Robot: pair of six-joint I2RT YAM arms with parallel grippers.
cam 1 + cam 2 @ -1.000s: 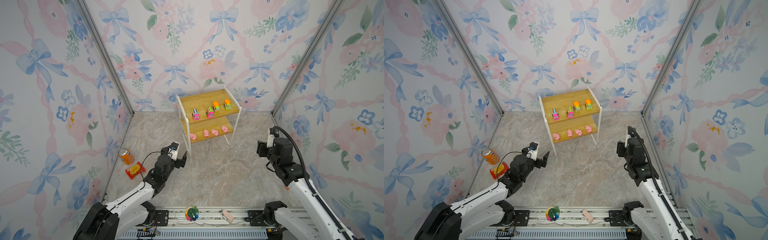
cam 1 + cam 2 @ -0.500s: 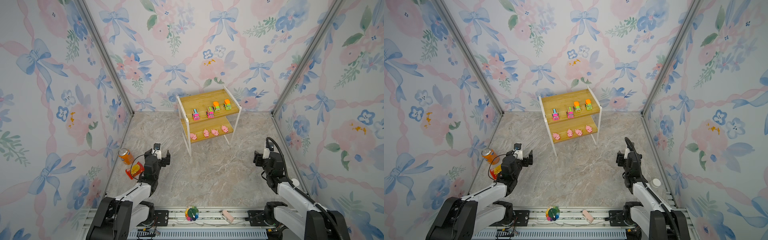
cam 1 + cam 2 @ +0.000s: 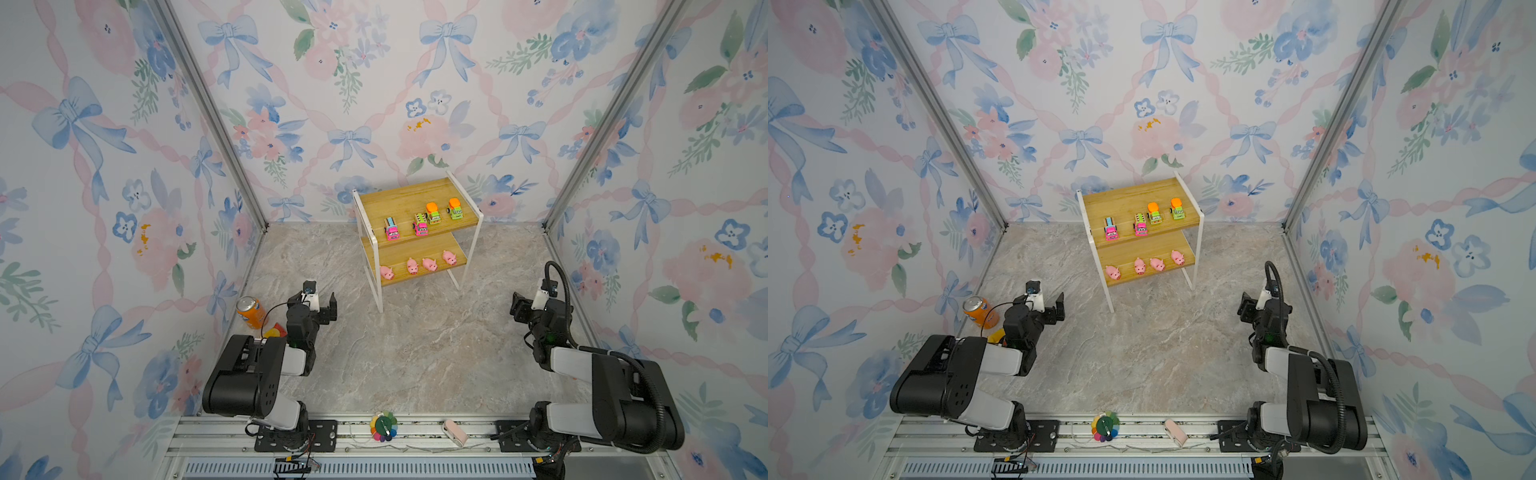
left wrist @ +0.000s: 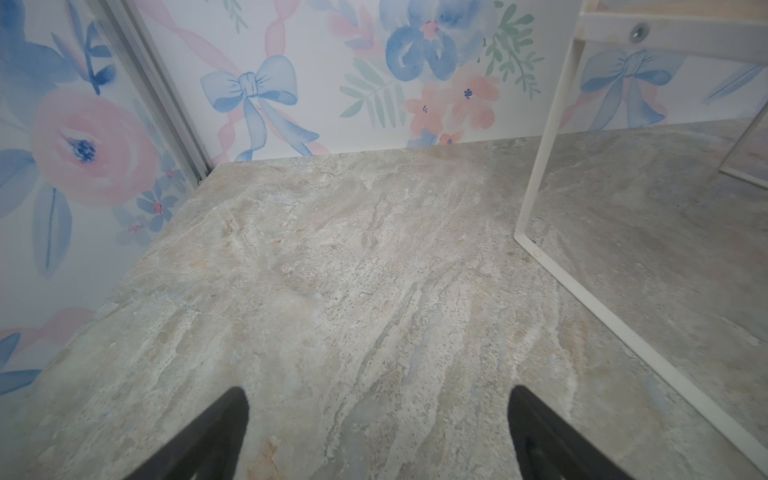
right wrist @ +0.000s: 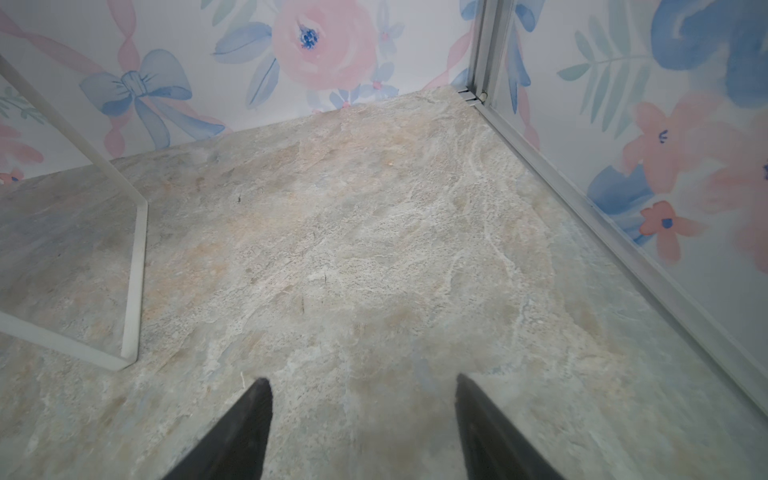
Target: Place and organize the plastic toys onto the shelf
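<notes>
On the shelf the plastic toys sit sorted (trucks above pigs). In front of it, left tool and right tool gape empty, best parked clear of its legs.

Trucks on shelf's upper board, pigs on lower, can and packet by left wall

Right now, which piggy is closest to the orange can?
The leftmost pig on the lower board of the shelf; the other three sit farther right.
</notes>
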